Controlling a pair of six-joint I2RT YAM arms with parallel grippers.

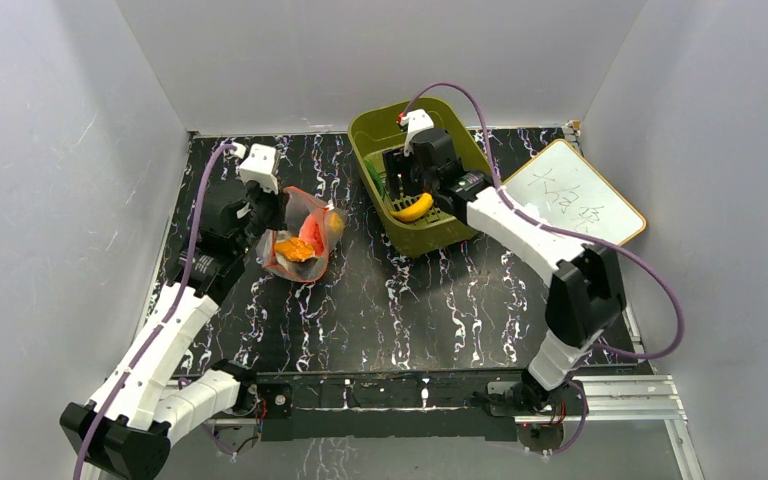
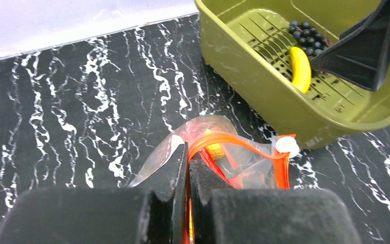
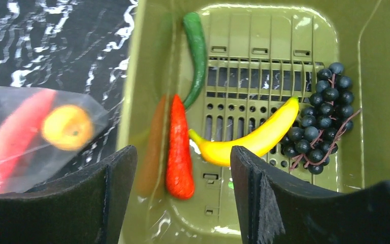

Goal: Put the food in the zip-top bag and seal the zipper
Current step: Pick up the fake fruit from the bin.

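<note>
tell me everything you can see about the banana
The banana is a smooth, glossy yellow plastic-looking toy, curved, with a tapered stem end. It lies flat on the slotted floor of the green basket, not yet in the bag. Its blunt end seems to touch the dark grapes; its stem end points near the red chili. The open right gripper hovers above, not gripping it.

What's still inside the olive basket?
The basket holds a banana, a dark grape bunch, a red chili and a green chili. The right gripper's open jaws cover its near corners; anything there is hidden.
</note>
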